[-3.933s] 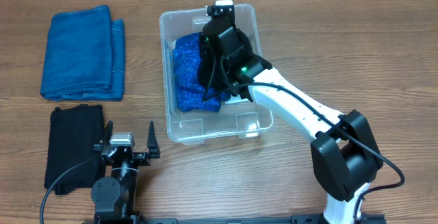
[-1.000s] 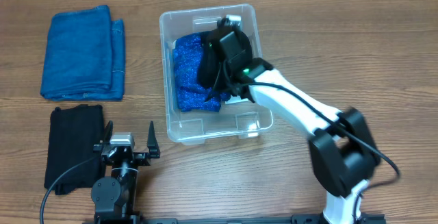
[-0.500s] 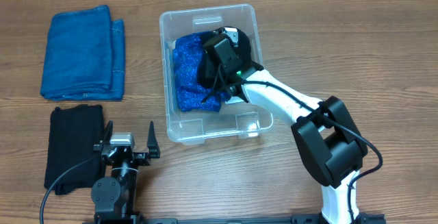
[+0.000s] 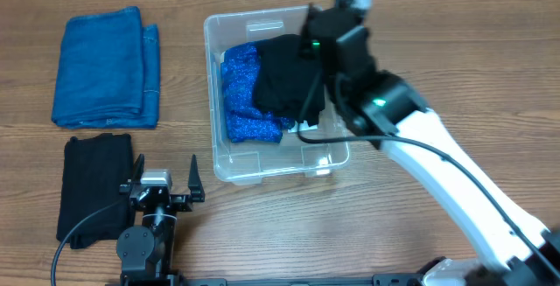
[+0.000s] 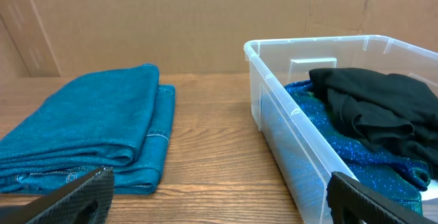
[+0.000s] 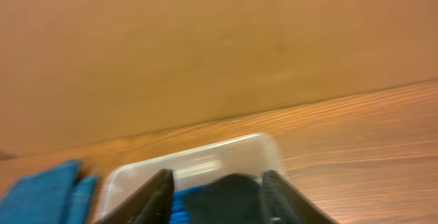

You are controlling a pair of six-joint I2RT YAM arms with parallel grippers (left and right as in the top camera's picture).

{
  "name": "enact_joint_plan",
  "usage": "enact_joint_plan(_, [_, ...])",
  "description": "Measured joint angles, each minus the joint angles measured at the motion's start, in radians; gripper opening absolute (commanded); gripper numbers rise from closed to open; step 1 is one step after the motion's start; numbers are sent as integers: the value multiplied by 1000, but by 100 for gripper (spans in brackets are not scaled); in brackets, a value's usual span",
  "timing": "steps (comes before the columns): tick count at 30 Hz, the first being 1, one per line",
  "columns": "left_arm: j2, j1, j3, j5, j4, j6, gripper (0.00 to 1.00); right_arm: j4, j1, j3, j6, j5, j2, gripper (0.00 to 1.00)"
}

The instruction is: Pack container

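The clear container [image 4: 213, 102] stands mid-table. It holds a sparkly blue cloth [image 4: 238, 94] with a black cloth [image 4: 287, 83] lying on top at its right. My right gripper [image 4: 318, 25] is raised above the bin's far right part, open and empty. In the blurred right wrist view its fingers [image 6: 161, 196] stand apart, with the bin [image 6: 205, 159] and the black cloth [image 6: 233, 196] below them. My left gripper [image 4: 164, 174] rests open near the front edge, left of the bin. In the left wrist view [image 5: 219, 207] it faces the bin wall [image 5: 274, 114].
A folded blue towel [image 4: 105, 66] lies at the far left and also shows in the left wrist view [image 5: 89, 128]. A folded black cloth [image 4: 94, 185] lies in front of it, beside the left arm. A cardboard wall runs along the back.
My right gripper has let go of the black cloth and lifted up out of the container towards the back. The black cloth stays in the bin. The left arm has not moved.
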Motion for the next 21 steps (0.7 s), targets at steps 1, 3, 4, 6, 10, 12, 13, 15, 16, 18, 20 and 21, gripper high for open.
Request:
enact_joint_plan(1, [0, 0, 0, 0, 0, 0, 100, -41, -13, 0, -6, 27, -23, 61])
enact_joint_plan(3, [0, 0, 0, 0, 0, 0, 100, -105, -45, 1, -4, 59, -45, 66])
enact_joint_plan(4, [0, 0, 0, 0, 0, 0, 100, -141, -64, 1, -3, 72, -51, 70])
enact_joint_plan(6, [0, 0, 0, 0, 0, 0, 100, -218, -108, 0, -3, 86, -53, 80])
enact_joint_plan(10, [0, 0, 0, 0, 0, 0, 100, -366, -222, 0, 30, 103, -55, 86])
enact_joint_plan(12, [0, 0, 0, 0, 0, 0, 100, -447, -295, 0, 57, 106, -60, 87])
enact_joint_plan(13, [0, 0, 0, 0, 0, 0, 100, -489, -338, 0, 67, 103, -63, 88])
enact_joint_plan(15, [0, 0, 0, 0, 0, 0, 100, -558, -412, 0, 82, 90, -69, 91])
enact_joint_plan(16, [0, 0, 0, 0, 0, 0, 100, -589, -446, 0, 85, 81, -72, 92])
enact_joint_plan(18, [0, 0, 0, 0, 0, 0, 100, -642, -541, -1, 97, 55, -76, 95])
enact_joint_plan(20, [0, 0, 0, 0, 0, 0, 100, -660, -631, -1, 103, 2, -77, 100])
enact_joint_plan(21, [0, 0, 0, 0, 0, 0, 100, -660, -680, -1, 103, -31, -77, 100])
